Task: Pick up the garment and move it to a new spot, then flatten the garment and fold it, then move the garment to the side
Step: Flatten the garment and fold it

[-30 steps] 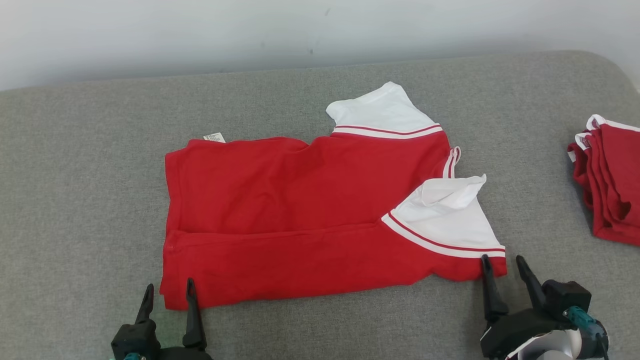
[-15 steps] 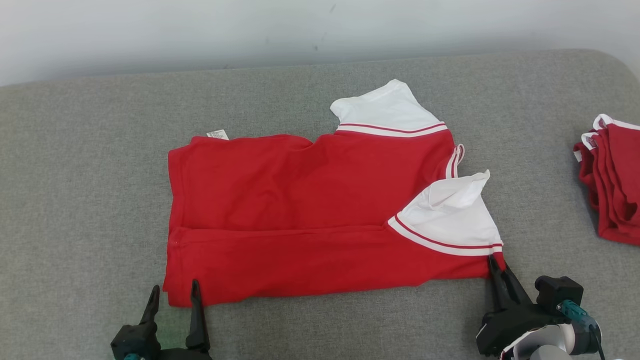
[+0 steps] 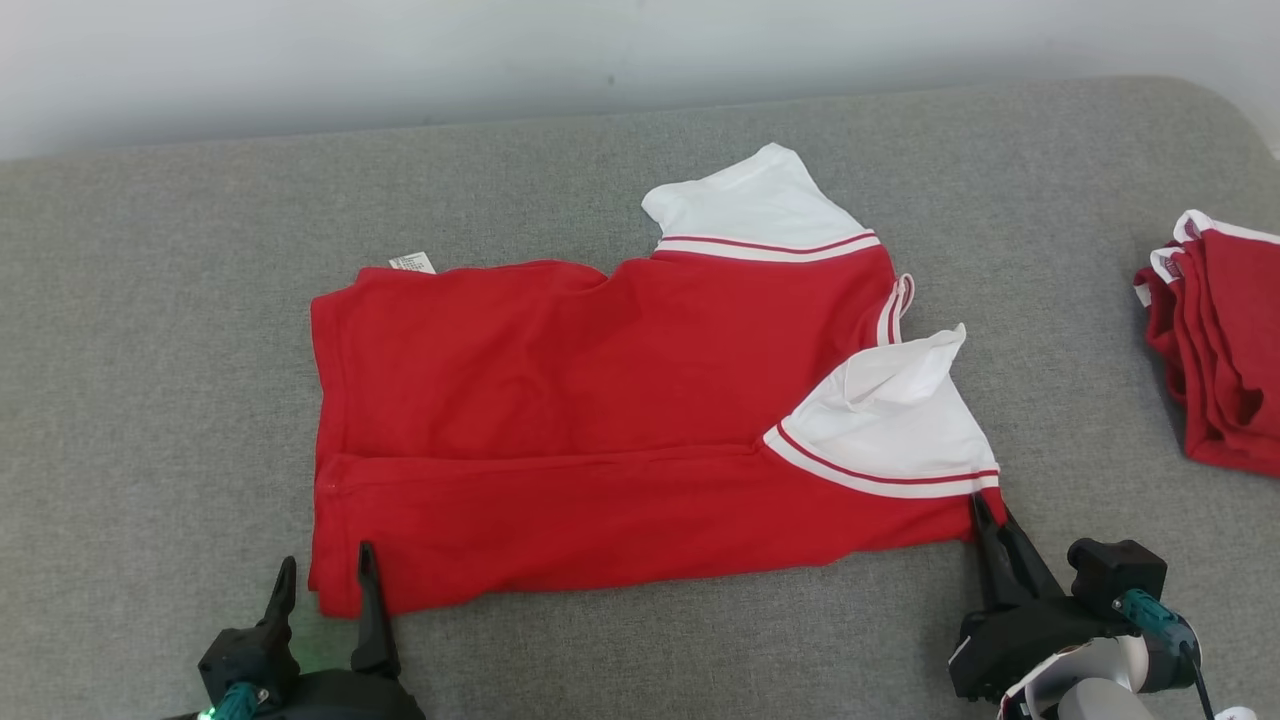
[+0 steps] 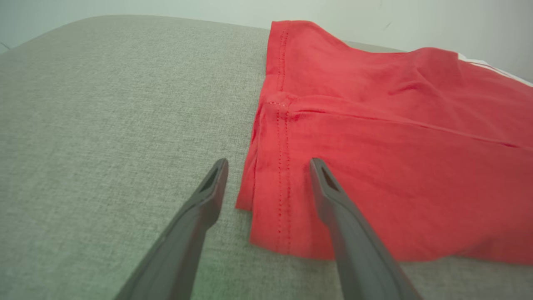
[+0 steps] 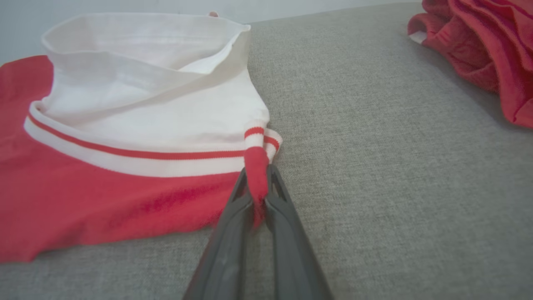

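Pinching the near right corner of the garment (image 3: 560, 400), just below the white sleeve's striped band, with the right gripper (image 3: 992, 512) pressed together on a tuck of red cloth. Straddling the near left hem corner with the left gripper (image 3: 327, 556) spread wide, one finger over cloth, the other over bare grey upholstered surface (image 3: 150, 380), gripping nothing. Finds the garment just ahead of both, long axis running left to right, hem leftward, sleeves rightward. Probably calls next for closing on the left corner, nearer the left arm, well apart from the red pile (image 3: 1225, 350) at far right.
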